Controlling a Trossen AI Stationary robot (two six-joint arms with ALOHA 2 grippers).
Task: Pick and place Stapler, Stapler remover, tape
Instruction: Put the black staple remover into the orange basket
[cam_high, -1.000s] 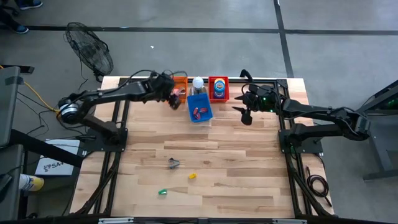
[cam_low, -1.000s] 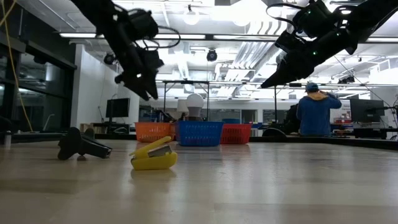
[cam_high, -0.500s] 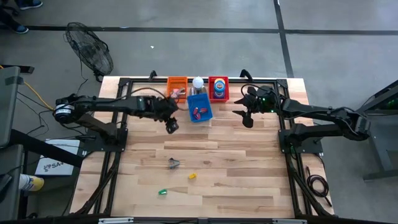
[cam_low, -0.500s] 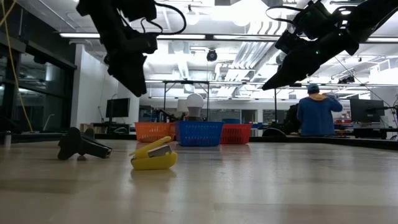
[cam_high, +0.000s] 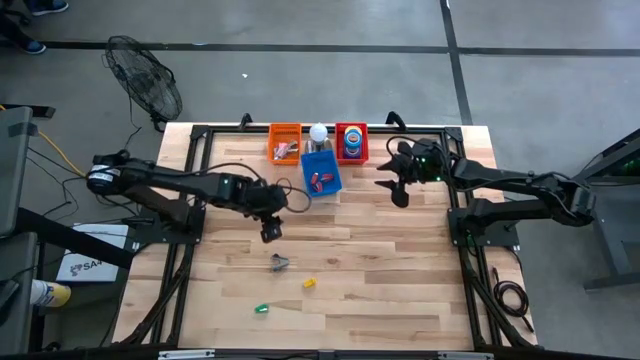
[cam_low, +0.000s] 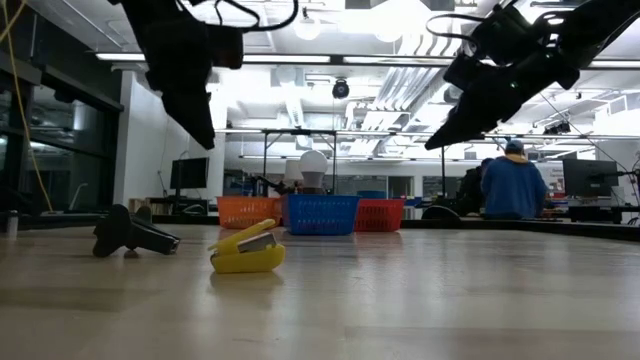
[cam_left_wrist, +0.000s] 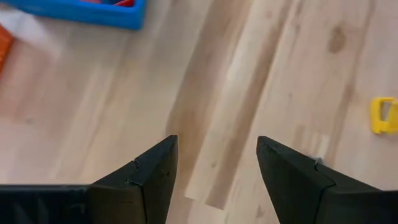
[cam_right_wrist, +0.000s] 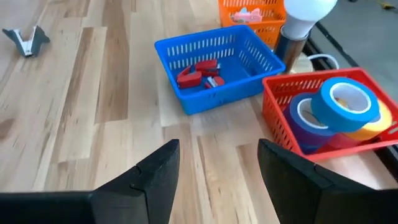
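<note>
A small yellow stapler (cam_high: 310, 283) (cam_low: 247, 250) and a dark staple remover (cam_high: 280, 262) (cam_low: 135, 232) lie on the table's near half, with a small green item (cam_high: 261, 309) nearer the front. Tape rolls (cam_right_wrist: 345, 102), blue and yellow, sit in the red basket (cam_high: 351, 143). Red staplers (cam_right_wrist: 198, 73) lie in the blue basket (cam_high: 321, 172). My left gripper (cam_high: 270, 233) (cam_left_wrist: 214, 140) is open above bare wood, just beyond the staple remover. My right gripper (cam_high: 398, 192) (cam_right_wrist: 217, 144) is open, raised to the right of the baskets.
An orange basket (cam_high: 285, 142) with pinkish items and a white bulb lamp (cam_high: 318, 132) stand with the other baskets along the far edge. Bare wood lies between the baskets and the loose items. A person in blue (cam_low: 510, 185) stands in the room beyond the table.
My left gripper has swung from over the orange basket toward the table's near edge, and now hangs over open wood close to the staple remover. The things on the table have stayed where they were.
</note>
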